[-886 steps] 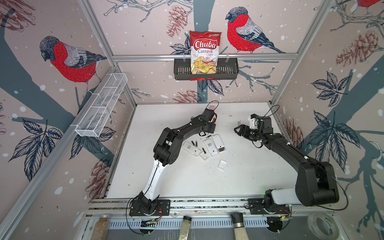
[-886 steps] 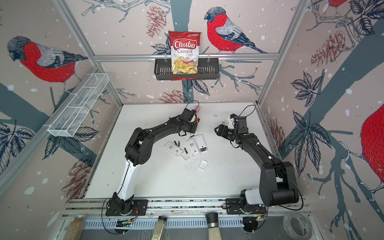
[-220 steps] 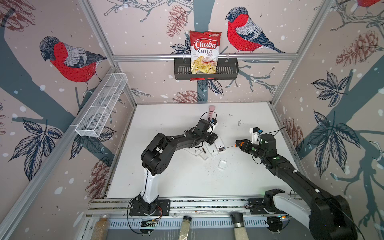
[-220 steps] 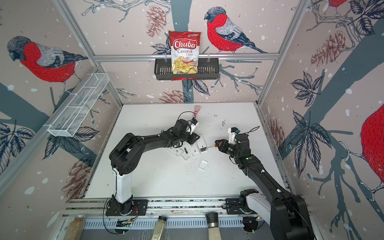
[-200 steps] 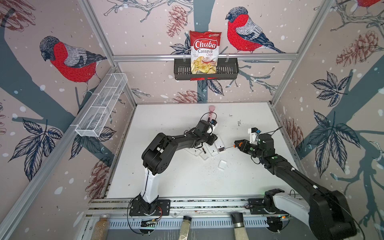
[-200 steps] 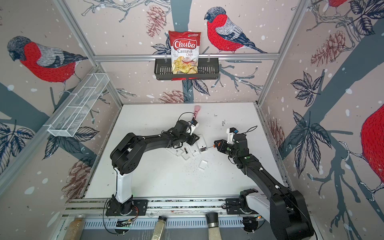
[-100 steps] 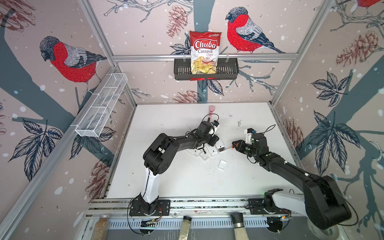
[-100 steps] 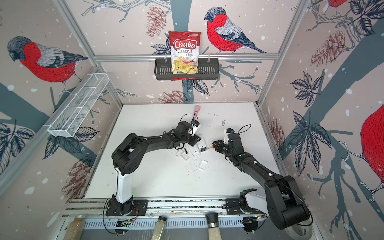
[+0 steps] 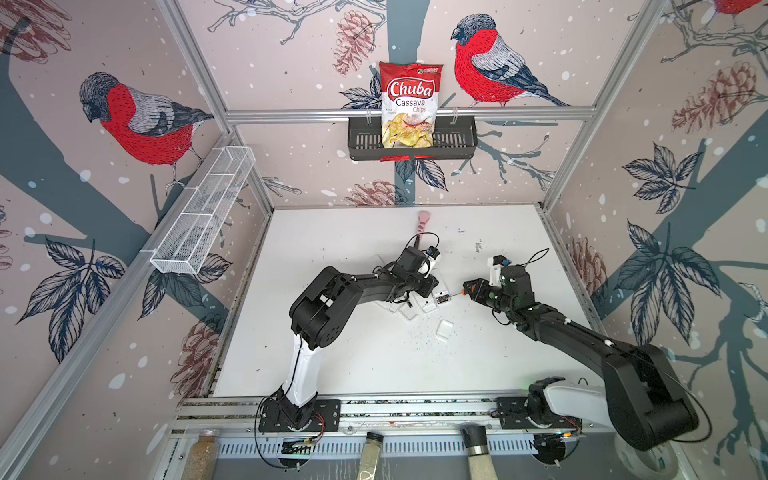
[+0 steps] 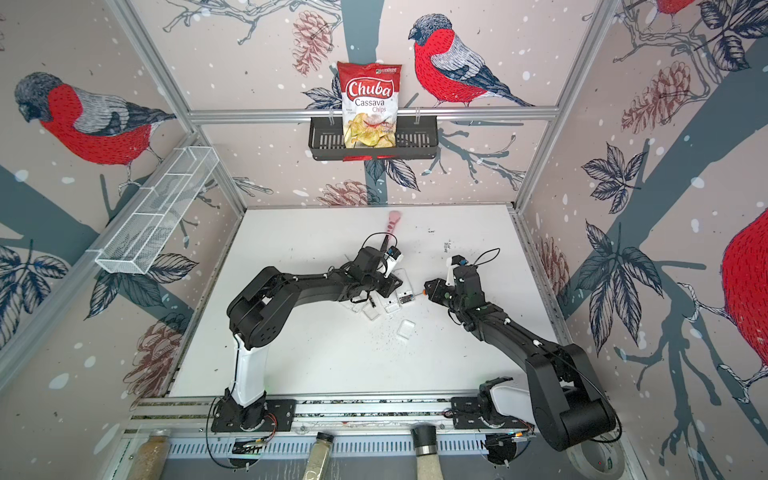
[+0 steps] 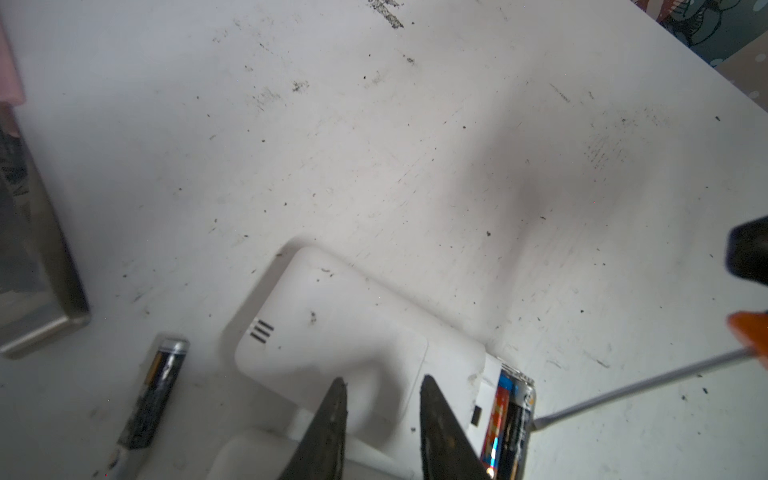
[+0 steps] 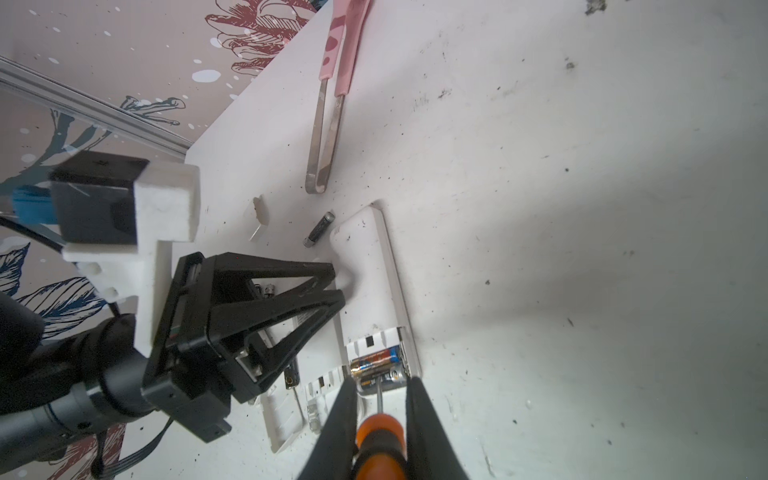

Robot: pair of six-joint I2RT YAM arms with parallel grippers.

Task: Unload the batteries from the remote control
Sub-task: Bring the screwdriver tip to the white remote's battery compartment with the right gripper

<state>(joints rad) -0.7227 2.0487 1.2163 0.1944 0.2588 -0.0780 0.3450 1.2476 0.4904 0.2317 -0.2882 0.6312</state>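
The white remote control [image 12: 365, 270] lies back up on the table, its end compartment uncovered. Two batteries [image 12: 376, 365] sit in it side by side; they also show in the left wrist view [image 11: 509, 419]. My right gripper [image 12: 382, 382] is shut on the orange-and-black screwdriver [image 12: 380, 436], whose tip touches the nearer battery. My left gripper [image 11: 384, 380] is open, its fingertips resting on the remote's middle; the remote's back shows between them. A loose battery [image 12: 319, 229] lies beside the remote's far end. In both top views the grippers [image 9: 432, 286] [image 10: 428, 286] meet at the remote [image 9: 441, 297].
Pink-handled tweezers [image 12: 332, 104] lie toward the back wall. A second opened white remote [image 12: 286, 415] and another battery [image 12: 291, 374] lie under my left arm. A loose white cover [image 9: 444, 328] rests nearer the front. A chips bag [image 9: 409, 104] hangs in the wall basket.
My right arm has moved toward the front, bringing the screwdriver tip to the remote's open compartment. My left gripper's jaws have opened partway over the remote.
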